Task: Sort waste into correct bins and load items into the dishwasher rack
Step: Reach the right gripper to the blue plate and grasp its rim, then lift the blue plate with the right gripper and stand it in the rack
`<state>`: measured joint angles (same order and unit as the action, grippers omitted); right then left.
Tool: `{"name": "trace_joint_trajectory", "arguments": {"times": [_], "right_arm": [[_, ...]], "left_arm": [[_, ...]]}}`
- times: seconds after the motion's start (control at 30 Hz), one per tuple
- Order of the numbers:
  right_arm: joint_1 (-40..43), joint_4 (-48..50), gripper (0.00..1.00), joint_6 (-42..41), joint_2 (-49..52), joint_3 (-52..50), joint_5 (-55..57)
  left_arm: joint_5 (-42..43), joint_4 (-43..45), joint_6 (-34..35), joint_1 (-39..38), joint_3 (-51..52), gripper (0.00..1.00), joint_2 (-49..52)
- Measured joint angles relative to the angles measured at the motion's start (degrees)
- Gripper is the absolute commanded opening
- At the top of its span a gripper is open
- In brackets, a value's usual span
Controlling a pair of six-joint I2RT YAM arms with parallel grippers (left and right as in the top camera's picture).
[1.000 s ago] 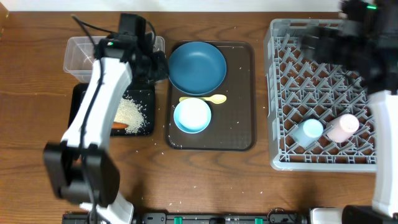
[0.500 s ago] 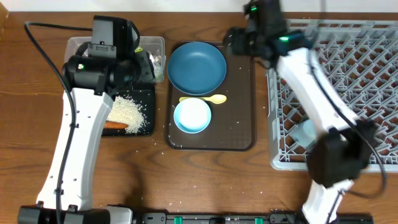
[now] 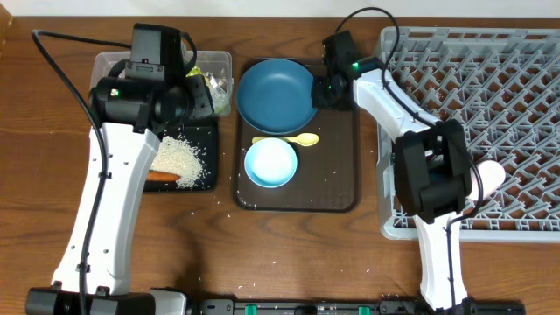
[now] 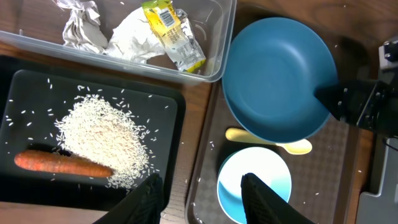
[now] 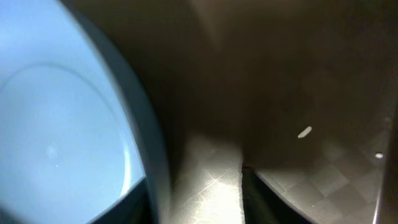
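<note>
My right gripper is down at the right rim of the dark blue plate. In the right wrist view its open jaws straddle that rim, with a gap to the right finger. My left gripper hangs open and empty above the seam between the black tray and the brown tray. Crumpled paper and the wrapper lie in the clear tub. Rice and the carrot lie on the black tray. The light blue bowl and yellow spoon sit below the plate.
Plate, spoon and bowl rest on a brown serving tray. The grey rack fills the right side, with a pink cup lying in it. My right arm crosses the rack's left half. Stray rice grains dot the table.
The right arm swung from above the rack to the plate's right rim and its jaws narrowed. The left arm shifted slightly left over the tub, its jaws a little wider.
</note>
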<state>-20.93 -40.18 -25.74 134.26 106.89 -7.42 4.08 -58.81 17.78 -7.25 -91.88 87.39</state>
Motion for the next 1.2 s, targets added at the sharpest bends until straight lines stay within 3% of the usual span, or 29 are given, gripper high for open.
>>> {"name": "trace_joint_trajectory", "arguments": {"times": [0.1,0.17,0.2,0.37,0.43,0.6,0.73,0.83,1.03,1.2], "right_arm": [[-0.2,0.0,0.16,-0.2,0.1,0.1,0.0],[-0.2,0.0,0.02,-0.2,0.1,0.3,0.0],[-0.2,0.0,0.01,-0.1,0.1,0.4,-0.1],[0.6,-0.3,0.01,-0.6,0.1,0.7,-0.1],[1.2,-0.6,0.01,-0.5,-0.2,0.7,0.0],[3.2,-3.8,0.01,1.5,-4.0,0.7,0.3],[5.5,-7.4,0.01,3.8,-14.0,0.6,1.7],[8.2,-9.5,0.01,5.4,-23.7,0.8,4.7],[15.0,-14.4,0.01,8.7,-37.8,2.4,22.2],[18.8,-16.8,0.01,10.2,-38.7,2.4,44.7]], "left_arm": [[0.0,0.0,0.0,0.0,0.0,0.44,0.0],[0.0,0.0,0.0,0.0,0.0,0.44,0.0],[0.0,-0.1,0.0,0.0,0.0,0.44,0.0],[0.0,-0.1,0.0,0.0,0.0,0.45,0.0],[0.0,-0.1,-0.1,0.0,0.0,0.56,0.0],[0.0,-0.1,0.2,0.0,0.0,0.65,0.0],[0.0,-0.2,0.0,0.0,0.0,0.79,0.0],[0.0,-0.2,0.2,0.0,0.0,0.83,0.0],[0.0,-0.1,0.2,0.0,0.0,0.88,0.0],[0.0,-0.2,0.2,0.0,0.0,0.91,0.0]]}}
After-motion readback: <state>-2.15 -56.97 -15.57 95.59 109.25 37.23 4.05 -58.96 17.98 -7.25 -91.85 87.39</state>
